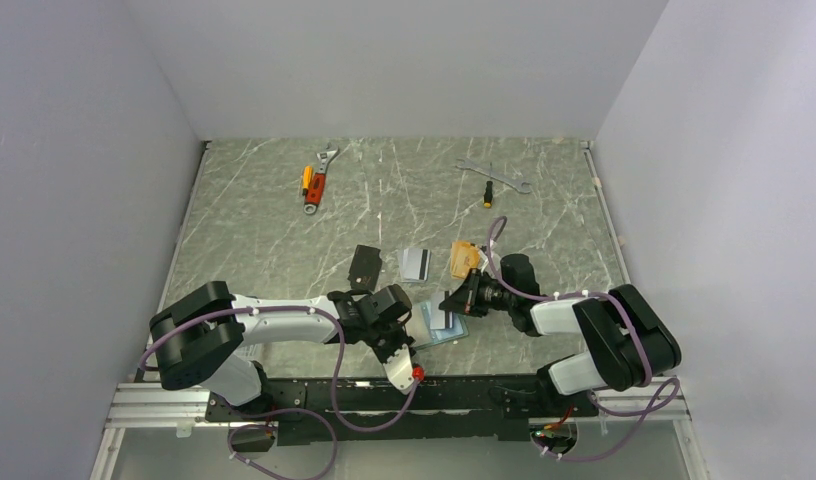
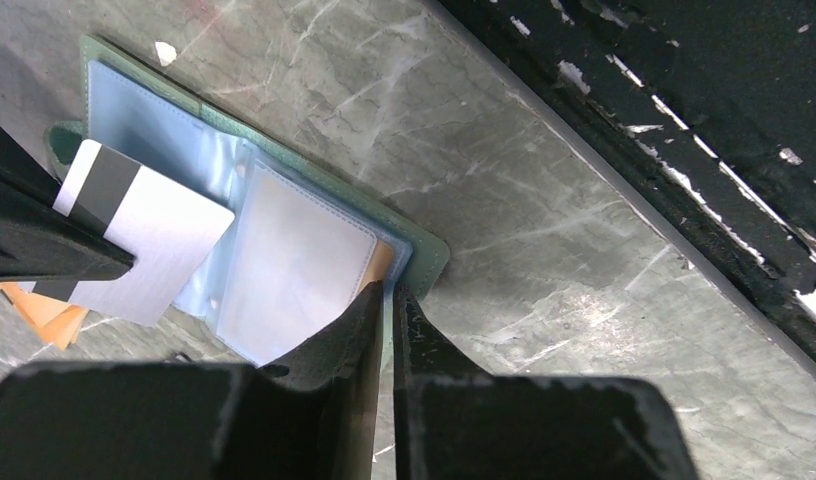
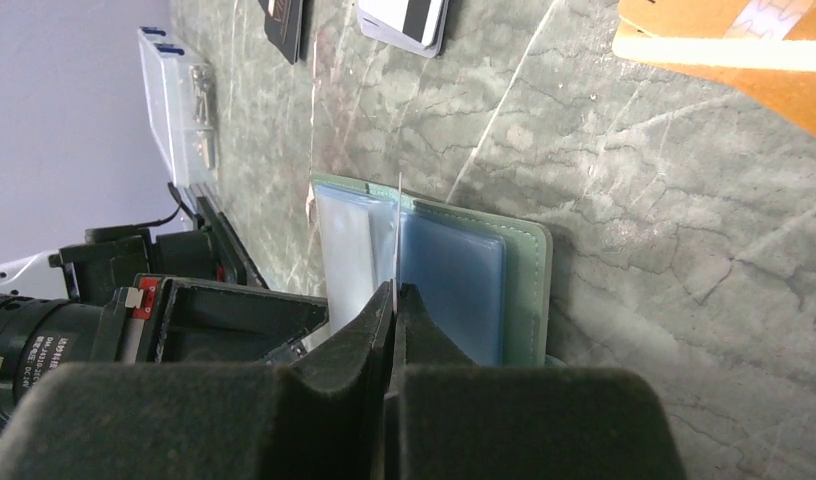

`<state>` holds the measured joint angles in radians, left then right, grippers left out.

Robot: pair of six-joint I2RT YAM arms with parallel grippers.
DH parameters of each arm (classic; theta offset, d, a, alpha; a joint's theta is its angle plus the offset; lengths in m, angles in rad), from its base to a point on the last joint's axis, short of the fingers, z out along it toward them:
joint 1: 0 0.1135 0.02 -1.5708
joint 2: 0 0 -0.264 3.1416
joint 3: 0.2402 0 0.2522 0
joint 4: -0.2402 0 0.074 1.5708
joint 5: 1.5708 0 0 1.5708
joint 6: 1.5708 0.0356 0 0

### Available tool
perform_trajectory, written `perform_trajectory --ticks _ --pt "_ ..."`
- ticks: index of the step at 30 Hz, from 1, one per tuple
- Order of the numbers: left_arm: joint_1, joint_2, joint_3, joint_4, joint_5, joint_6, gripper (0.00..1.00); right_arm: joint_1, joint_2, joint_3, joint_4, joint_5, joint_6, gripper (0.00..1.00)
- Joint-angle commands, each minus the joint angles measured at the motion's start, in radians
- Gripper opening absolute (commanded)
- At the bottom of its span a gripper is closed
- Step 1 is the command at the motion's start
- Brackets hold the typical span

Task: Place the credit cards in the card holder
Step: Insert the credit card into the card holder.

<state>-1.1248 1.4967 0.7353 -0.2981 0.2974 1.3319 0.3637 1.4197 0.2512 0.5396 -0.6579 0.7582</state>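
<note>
The sage-green card holder [image 1: 440,328] lies open on the table between the arms, its pale blue sleeves [image 2: 284,270] facing up. My left gripper [image 2: 389,292] is shut on the card holder's near edge. My right gripper [image 3: 396,290] is shut on a silver-grey credit card with a dark stripe [image 2: 149,245]. The card is held at a flat slant over the holder. Further back on the table lie a black card [image 1: 365,265], a silver card [image 1: 415,263] and an orange card [image 1: 464,258].
An orange-handled adjustable wrench [image 1: 316,183] lies at the back left. A flat wrench [image 1: 494,172] and a small screwdriver [image 1: 488,192] lie at the back right. The table's dark front rail [image 2: 684,150] runs right beside the holder.
</note>
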Motion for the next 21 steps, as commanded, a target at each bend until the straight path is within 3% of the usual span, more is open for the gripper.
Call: perform_trajectory --ticks 1,21 --pt "-0.01 -0.004 0.013 -0.053 0.019 -0.025 0.13 0.024 -0.006 0.006 0.055 0.024 -0.02 0.0" --pt "-0.016 -0.009 0.016 -0.052 0.016 -0.019 0.13 0.037 0.082 -0.031 0.243 -0.087 0.068 0.0"
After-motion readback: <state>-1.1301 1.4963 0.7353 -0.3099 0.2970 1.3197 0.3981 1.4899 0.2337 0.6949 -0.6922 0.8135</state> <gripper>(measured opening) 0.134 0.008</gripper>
